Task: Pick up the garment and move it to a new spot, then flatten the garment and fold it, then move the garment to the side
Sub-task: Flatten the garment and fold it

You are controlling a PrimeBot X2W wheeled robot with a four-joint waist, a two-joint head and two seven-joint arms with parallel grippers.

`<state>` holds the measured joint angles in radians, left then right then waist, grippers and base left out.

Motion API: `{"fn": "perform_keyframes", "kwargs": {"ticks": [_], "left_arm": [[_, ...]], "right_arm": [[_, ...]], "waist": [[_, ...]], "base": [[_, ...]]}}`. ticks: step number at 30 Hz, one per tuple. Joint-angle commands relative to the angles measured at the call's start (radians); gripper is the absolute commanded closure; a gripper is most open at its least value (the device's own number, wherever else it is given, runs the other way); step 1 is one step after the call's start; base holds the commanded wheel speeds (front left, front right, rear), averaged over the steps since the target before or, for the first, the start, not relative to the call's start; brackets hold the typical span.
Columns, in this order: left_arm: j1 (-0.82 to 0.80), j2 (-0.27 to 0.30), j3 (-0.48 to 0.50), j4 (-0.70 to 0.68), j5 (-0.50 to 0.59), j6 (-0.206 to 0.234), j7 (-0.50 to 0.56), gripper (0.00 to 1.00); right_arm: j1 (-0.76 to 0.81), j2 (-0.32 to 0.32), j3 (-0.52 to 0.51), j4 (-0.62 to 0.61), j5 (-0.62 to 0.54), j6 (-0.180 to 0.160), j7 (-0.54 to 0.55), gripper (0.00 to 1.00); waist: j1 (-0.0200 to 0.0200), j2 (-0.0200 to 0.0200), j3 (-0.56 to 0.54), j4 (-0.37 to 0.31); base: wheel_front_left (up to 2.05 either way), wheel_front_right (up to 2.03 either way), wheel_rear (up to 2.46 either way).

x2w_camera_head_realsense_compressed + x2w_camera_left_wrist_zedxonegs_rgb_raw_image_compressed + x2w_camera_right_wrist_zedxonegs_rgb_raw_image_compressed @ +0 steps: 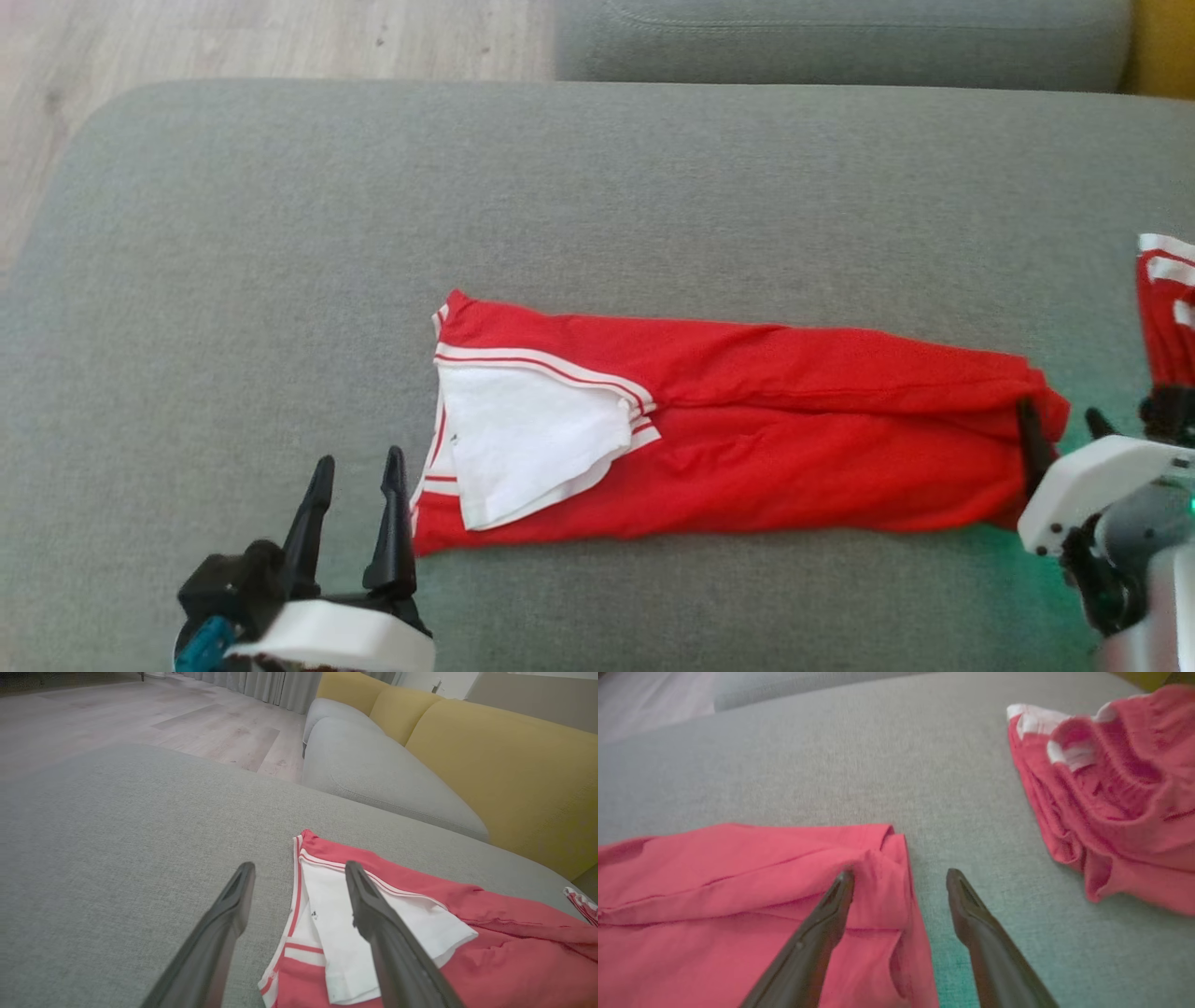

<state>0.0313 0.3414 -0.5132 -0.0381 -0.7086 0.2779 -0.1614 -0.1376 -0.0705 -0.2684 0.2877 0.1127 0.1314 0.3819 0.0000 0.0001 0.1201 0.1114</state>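
Observation:
A red garment with white trim lies folded into a long strip across the grey cushion. At its left end a white panel is turned up. My left gripper stands open beside that end's near corner. In the left wrist view, the left gripper has one finger over the cushion and one over the white panel. My right gripper is open at the garment's right end. In the right wrist view, the right gripper straddles the cloth's edge, gripping nothing.
A second red and white garment lies bunched at the cushion's right edge, close to my right arm, also in the right wrist view. Wooden floor lies beyond the cushion's far left. Another grey seat and yellow backrests stand behind.

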Motion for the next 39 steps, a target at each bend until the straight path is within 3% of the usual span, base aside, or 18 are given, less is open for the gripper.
{"fn": "perform_keyframes", "kwargs": {"ticks": [1,10,11,14,23,31,39], "left_arm": [[-0.012,0.022,0.048,-0.036,0.009,0.006,-0.014,0.00],[-0.006,0.031,0.059,-0.059,0.007,0.017,-0.018,0.00],[-0.007,0.031,0.060,-0.060,0.006,0.018,-0.019,0.00],[-0.006,0.032,0.063,-0.061,0.005,0.020,-0.021,0.00],[-0.012,0.037,0.073,-0.072,0.002,0.024,-0.027,0.00],[-0.018,0.038,0.063,-0.075,0.008,0.027,-0.023,0.00],[-0.024,0.029,0.052,-0.063,0.006,0.024,-0.023,0.00]], "right_arm": [[-0.047,-0.009,0.019,-0.016,-0.007,-0.001,0.020,0.00],[-0.066,-0.072,0.106,0.055,0.059,-0.001,0.255,0.02],[-0.063,-0.077,0.113,0.048,0.070,-0.001,0.261,0.32],[-0.053,-0.085,0.128,0.030,0.085,-0.001,0.260,1.00],[-0.079,-0.125,0.089,-0.021,0.078,-0.001,0.178,1.00],[-0.034,-0.185,-0.031,-0.143,0.098,-0.001,0.225,1.00],[-0.014,-0.148,0.018,-0.230,0.195,-0.001,0.264,1.00]], "waist": [[0.0000,-0.0001,0.005,0.008],[0.0000,-0.0001,0.022,0.037],[0.0000,-0.0001,0.023,0.038],[0.0000,-0.0001,0.026,0.037],[0.0000,-0.0001,0.025,-0.002],[0.0000,-0.0001,0.009,-0.043],[0.0000,-0.0001,-0.011,-0.059]], "base": [[0.00,0.00,0.00],[0.00,0.00,0.00],[0.00,0.00,0.00],[0.00,0.00,0.00],[0.00,0.00,0.00],[0.00,0.00,0.00],[0.00,0.00,0.00]]}}
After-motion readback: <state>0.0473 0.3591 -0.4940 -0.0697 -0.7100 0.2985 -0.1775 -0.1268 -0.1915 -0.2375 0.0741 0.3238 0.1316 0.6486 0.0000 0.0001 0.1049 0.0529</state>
